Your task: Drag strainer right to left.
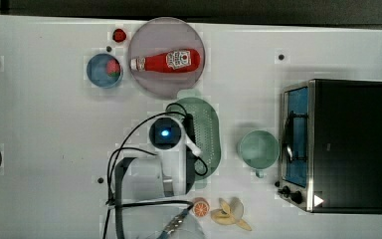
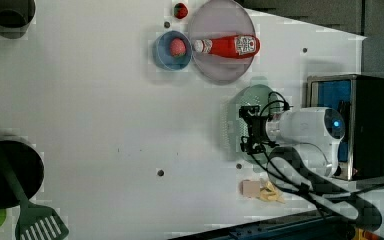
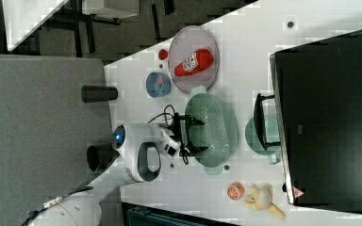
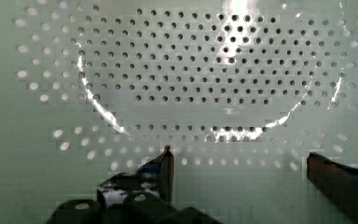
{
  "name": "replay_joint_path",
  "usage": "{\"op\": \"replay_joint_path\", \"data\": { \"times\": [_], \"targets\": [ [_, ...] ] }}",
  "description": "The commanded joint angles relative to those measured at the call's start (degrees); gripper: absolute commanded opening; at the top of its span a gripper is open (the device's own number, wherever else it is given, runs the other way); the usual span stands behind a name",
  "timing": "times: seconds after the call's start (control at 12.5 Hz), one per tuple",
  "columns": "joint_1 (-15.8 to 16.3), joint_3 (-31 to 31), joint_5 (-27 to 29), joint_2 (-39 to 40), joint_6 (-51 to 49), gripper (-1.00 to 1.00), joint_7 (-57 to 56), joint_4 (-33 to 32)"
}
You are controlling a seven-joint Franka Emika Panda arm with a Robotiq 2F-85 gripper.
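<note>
- A blue bowl (image 1: 104, 70) holding a red fruit sits toward the top view's left on the white bench (image 1: 45, 124).
- A ketchup bottle (image 1: 166, 61) lies on the grey-pink plate (image 1: 151, 83).
- Just below the plate in the top view lies the strainer (image 1: 207, 130), its end tab near the plate's rim.
- The gripper (image 4: 240, 161) hangs over the strainer's perforated floor, jaws spread wide, holding nothing.
- A green mug (image 1: 258, 150) stands between strainer and toaster oven (image 1: 334, 144).

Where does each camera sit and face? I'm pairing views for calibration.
Top view: overhead, facing down on the table; arm over the strainer.
Left view: high, looking down; open claw above the strainer.
Right view: high, slanted; arm and claw.
Wrist view: on the arm, facing into the strainer; claw fingers.
All share the strainer.
</note>
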State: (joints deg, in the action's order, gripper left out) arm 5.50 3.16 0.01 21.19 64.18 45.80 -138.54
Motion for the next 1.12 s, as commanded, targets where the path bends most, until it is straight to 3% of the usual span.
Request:
{"op": "replay_joint_path", "data": {
  "times": [0.08, 0.8, 1.12],
  "targets": [
    [3.77, 0.83, -0.08, -0.77, -0.37, 1.0, 8.94, 0.34],
    [12.74, 4.08, 0.12, 1.1, -0.44, 1.0, 23.19, 3.89],
    [16.92, 4.12, 4.22, 4.41, -0.45, 1.0, 24.74, 8.39]
  ]
}}
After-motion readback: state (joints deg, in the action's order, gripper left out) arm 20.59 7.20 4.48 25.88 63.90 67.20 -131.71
